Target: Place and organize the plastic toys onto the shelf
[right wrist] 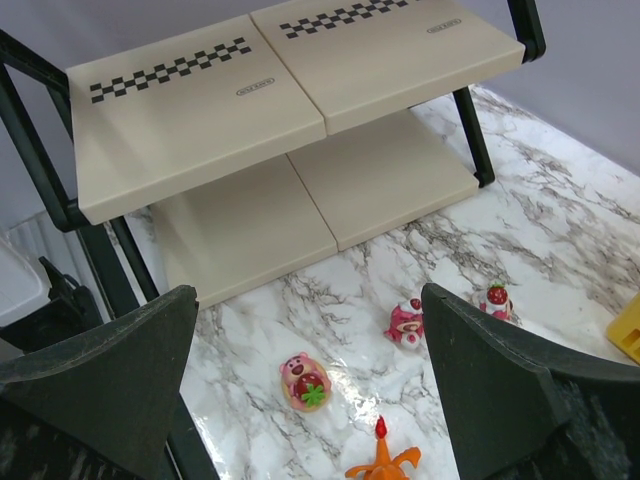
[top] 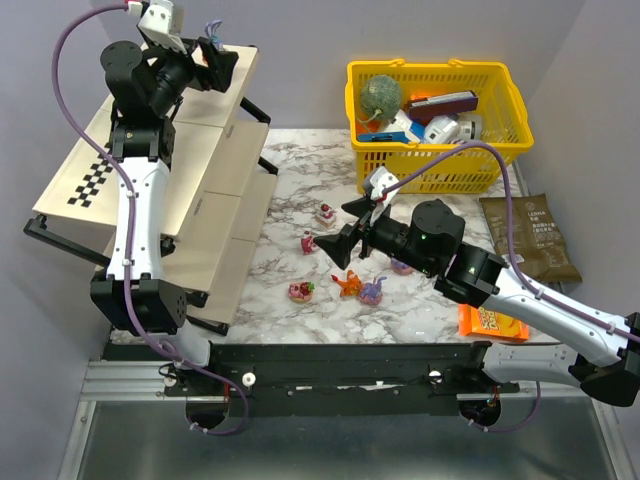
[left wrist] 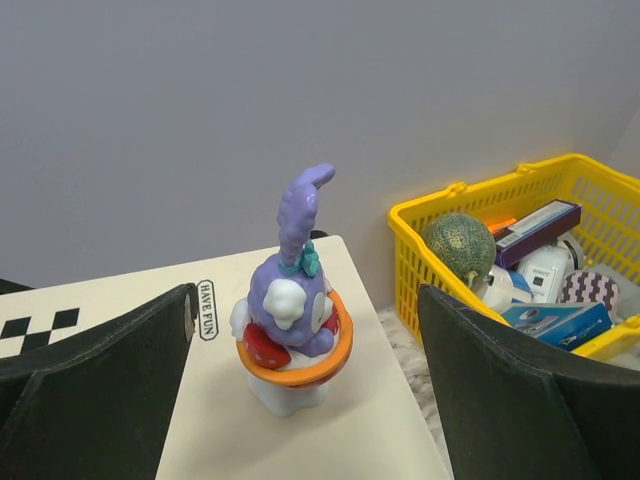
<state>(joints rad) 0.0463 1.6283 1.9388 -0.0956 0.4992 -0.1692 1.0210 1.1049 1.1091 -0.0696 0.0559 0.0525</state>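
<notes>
- Left wrist view gives me the one finished piece: a rabbit toy [left wrist: 290, 330] with purple ears stands upright on the top tier of the shelf [left wrist: 380, 420], near its right end.
- My left end effector [top: 208, 62] is spread wide on either side of that toy and, as far as I can see, touches nothing.
- My right end effector [top: 350, 225] is also spread and empty, hovering over the toys lying on the worktop [top: 300, 170].
- I judge the task to be at an early stage: one toy is placed, and I see none on the other tiers.
- Toys left on the worktop:
  - five clear: a red-topped toy [top: 326, 212], a pink toy [top: 308, 241], a pink doughnut toy [top: 301, 291], an orange toy [top: 348, 284] and a purple toy [top: 372, 291]
  - a sixth, half-hidden toy [top: 402, 266], under the right arm
- That makes seven toys in view and one shelf of three tiers.
- Other things: one yellow basket [top: 440, 175], one orange snack packet [top: 490, 322] and one dark pouch [top: 530, 235].
</notes>
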